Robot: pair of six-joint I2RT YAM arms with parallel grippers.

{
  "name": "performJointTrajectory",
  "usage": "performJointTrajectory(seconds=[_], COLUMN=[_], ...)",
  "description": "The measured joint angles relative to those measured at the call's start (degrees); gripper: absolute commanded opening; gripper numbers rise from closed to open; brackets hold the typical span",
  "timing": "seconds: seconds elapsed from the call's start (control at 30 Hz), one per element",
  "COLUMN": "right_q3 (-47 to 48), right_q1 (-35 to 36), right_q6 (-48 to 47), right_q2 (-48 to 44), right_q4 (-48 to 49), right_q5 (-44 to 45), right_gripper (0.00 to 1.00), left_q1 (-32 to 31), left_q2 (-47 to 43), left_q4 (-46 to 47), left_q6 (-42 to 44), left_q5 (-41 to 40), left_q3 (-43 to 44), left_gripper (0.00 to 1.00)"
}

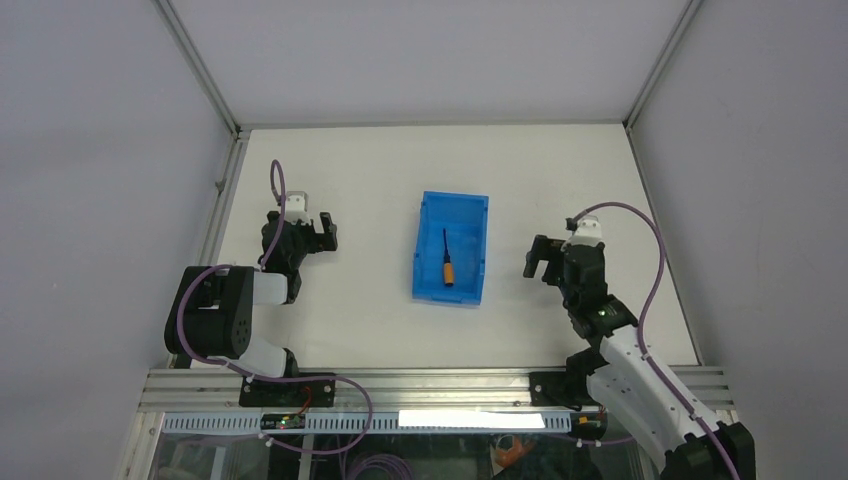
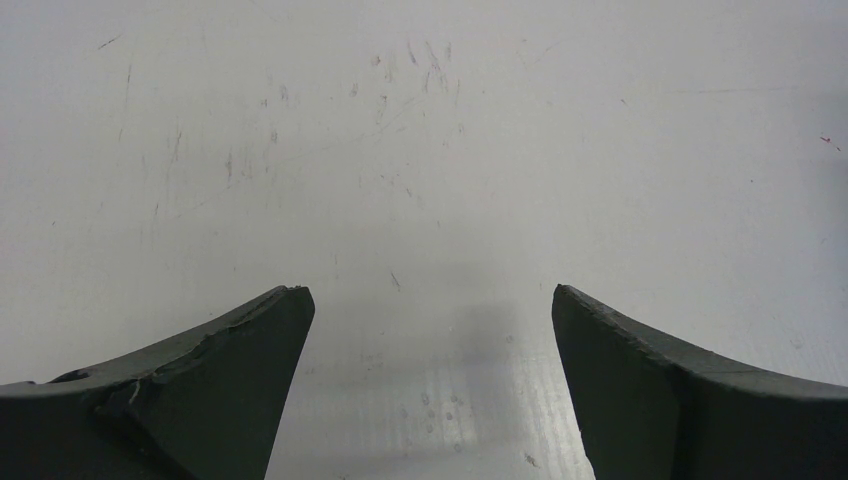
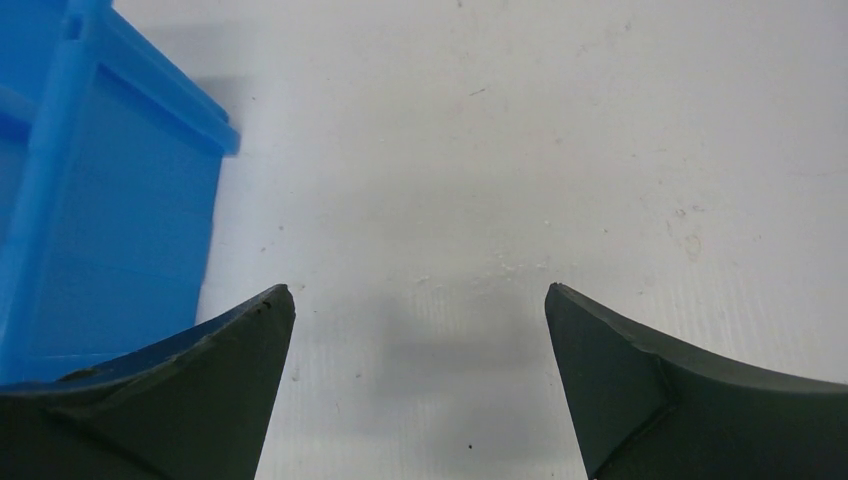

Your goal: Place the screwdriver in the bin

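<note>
The bright blue bin sits in the middle of the white table. The screwdriver, orange handle and thin black shaft, lies inside it, handle towards the near end. My left gripper is open and empty, well left of the bin; its wrist view shows only bare table between the fingers. My right gripper is open and empty, right of the bin; in its wrist view the bin's outer wall shows at the left.
Grey walls and metal frame rails enclose the table on the left, back and right. An aluminium rail runs along the near edge by the arm bases.
</note>
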Motion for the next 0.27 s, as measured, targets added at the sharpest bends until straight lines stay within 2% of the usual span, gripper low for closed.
performJointTrajectory(seconds=[0.27], right_q3=[-3.1], right_q1=[0.0], right_q6=[0.6], right_q2=[-8.0], right_q4=[2.1], right_q5=[4.3], right_gripper=[0.99], left_q1=[0.0], left_q2=[0.0], left_q4=[0.0], left_q6=[0.0], left_q5=[0.0], left_q3=[0.0], left_gripper=[0.99])
